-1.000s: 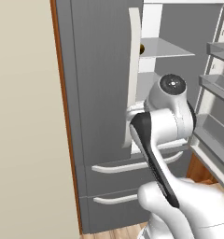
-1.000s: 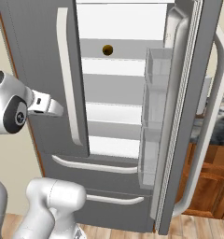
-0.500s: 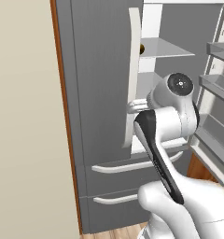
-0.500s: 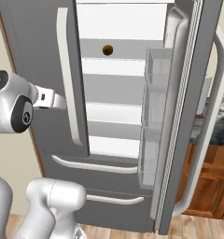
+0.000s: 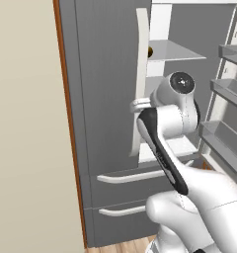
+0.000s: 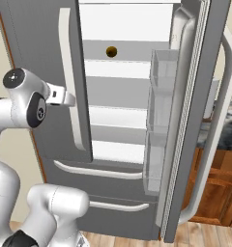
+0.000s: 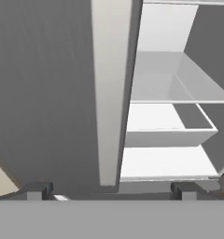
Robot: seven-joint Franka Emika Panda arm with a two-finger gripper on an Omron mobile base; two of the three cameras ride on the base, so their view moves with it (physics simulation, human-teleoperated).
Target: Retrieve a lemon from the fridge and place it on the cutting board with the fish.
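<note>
The lemon (image 6: 111, 51) rests on an upper shelf inside the fridge (image 6: 40, 43), above the gripper (image 7: 109, 190) and well apart from it; in the left base view a sliver of it (image 5: 150, 50) shows past the closed door's edge. The right door (image 6: 200, 96) stands open, exposing white shelves. The gripper, jaws spread wide and holding nothing, sits just in front of the closed left door's long white handle (image 7: 111, 88), which runs upward between the fingertips (image 7: 37, 190). Two drawers (image 6: 96, 171) lie below the gripper.

The fridge (image 6: 36, 38) left door's handle (image 6: 72, 87) blocks the gripper (image 7: 109, 191); right side stands open.
</note>
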